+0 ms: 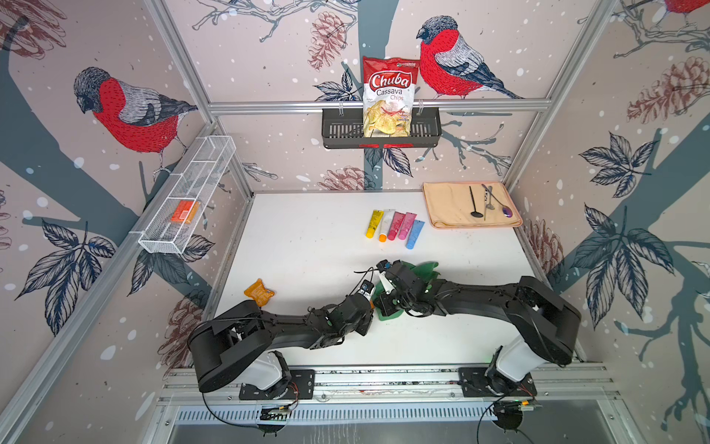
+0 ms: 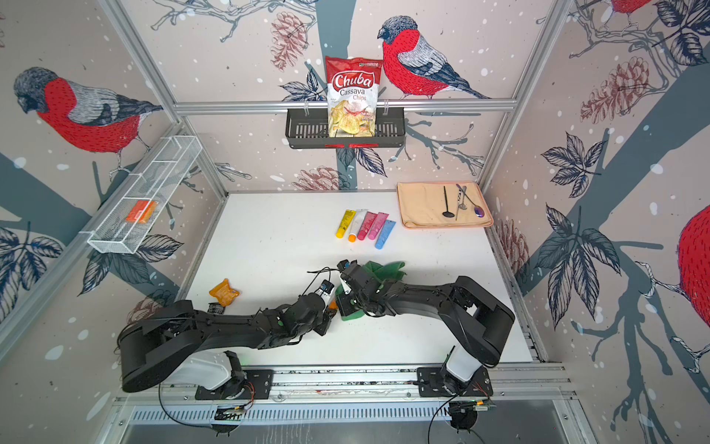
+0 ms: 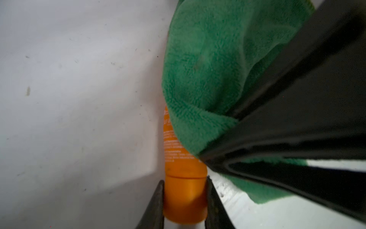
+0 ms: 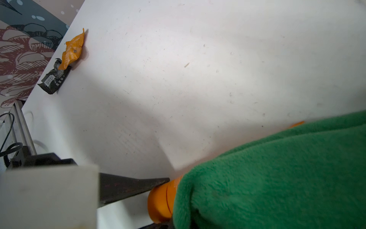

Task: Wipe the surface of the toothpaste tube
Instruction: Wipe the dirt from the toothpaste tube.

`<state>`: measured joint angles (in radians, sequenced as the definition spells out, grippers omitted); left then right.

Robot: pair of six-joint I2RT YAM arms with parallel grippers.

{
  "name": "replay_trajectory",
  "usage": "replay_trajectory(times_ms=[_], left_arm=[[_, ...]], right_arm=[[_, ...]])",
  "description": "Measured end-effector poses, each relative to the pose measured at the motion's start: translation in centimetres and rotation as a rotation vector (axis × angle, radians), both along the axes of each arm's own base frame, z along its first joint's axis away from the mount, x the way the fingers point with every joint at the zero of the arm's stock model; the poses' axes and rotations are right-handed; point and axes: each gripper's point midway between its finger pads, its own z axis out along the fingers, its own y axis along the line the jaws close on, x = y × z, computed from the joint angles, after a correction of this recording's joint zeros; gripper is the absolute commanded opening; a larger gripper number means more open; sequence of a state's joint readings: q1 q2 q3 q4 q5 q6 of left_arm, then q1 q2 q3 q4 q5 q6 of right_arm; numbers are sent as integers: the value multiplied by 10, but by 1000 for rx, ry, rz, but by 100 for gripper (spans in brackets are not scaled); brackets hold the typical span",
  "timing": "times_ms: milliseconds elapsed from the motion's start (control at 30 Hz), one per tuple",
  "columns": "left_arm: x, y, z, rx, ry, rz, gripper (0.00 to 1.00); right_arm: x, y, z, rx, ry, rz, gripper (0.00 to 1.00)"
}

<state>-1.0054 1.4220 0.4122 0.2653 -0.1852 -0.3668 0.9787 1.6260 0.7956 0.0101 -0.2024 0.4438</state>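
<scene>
Wire basket (image 1: pixel 165 234), left wall: an orange box (image 1: pixel 183 212) is being carried toward its near end;

orange wrapper (image 1: pixel 260 292), near-left part of the table (image 1: pixel 307 250): it is being shown crumpled, with a dark wrapper (image 4: pixel 54 79) lying against it in the right wrist view;

left gripper (image 3: pixel 185 190): its jaws are being pressed on both sides of the orange cap of the tube (image 3: pixel 184 168), which is thus being gripped by that end;

tube: it is being held near the middle of the table's front half, between the two grippers; most of its body is being covered by the cloth (image 3: pixel 208 69), with only the cap and a strip of printed orange body being left in view; whether it is touching the table cannot be told;

cloth, green and fleecy: it is being draped over the tube and pinched by the right gripper (image 3: pixel 217 160), whose jaws are being shown closed on a fold of it; in both top views a part of it is being shown past the right wrist;

row of five tubes (image 1: pixel 395 226), behind the grippers and well apart from them: yellow, white, red, pink and blue ones are being shown side by side, caps toward the front;

black basket (image 1: pixel 338 130), back wall: a chips bag (image 1: pixel 388 96) is being held upright in it;

towel (image 1: pixel 445 207), far-right corner: three utensils (image 1: pixel 488 200) are being borne on it.
</scene>
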Motion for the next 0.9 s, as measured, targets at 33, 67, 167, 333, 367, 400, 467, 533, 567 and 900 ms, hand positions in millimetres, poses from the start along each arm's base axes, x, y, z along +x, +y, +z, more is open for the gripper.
replay_trajectory(times_ms=[33,67,167,333,367,400,467,533,567,900], left_arm=[[0,0,0,1,-1,0,13],[0,0,0,1,-2,1,13],[1,2,0,5,-6,7,13],[4,3,-1,13,-14,16,13],[4,2,-1,12,-14,16,13],[4,2,0,11,-15,16,13],[4,2,0,11,-15,16,13],[4,2,0,10,-15,16,13],[4,2,0,10,-15,16,13],[5,1,-1,10,-17,16,12]], right_arm=[[2,-2,-2,0,7,-6,2],[6,-4,-3,-1,12,-15,2],[24,-13,-9,-50,-1,-72,2],[67,-41,-11,-163,-74,-207,2],[72,-45,-10,-173,-83,-226,2],[78,-48,-10,-184,-92,-243,2],[85,-49,-9,-202,-104,-260,2],[83,-43,-7,-205,-112,-245,2],[81,-39,-5,-200,-117,-232,2],[29,8,24,47,-15,-18,2]])
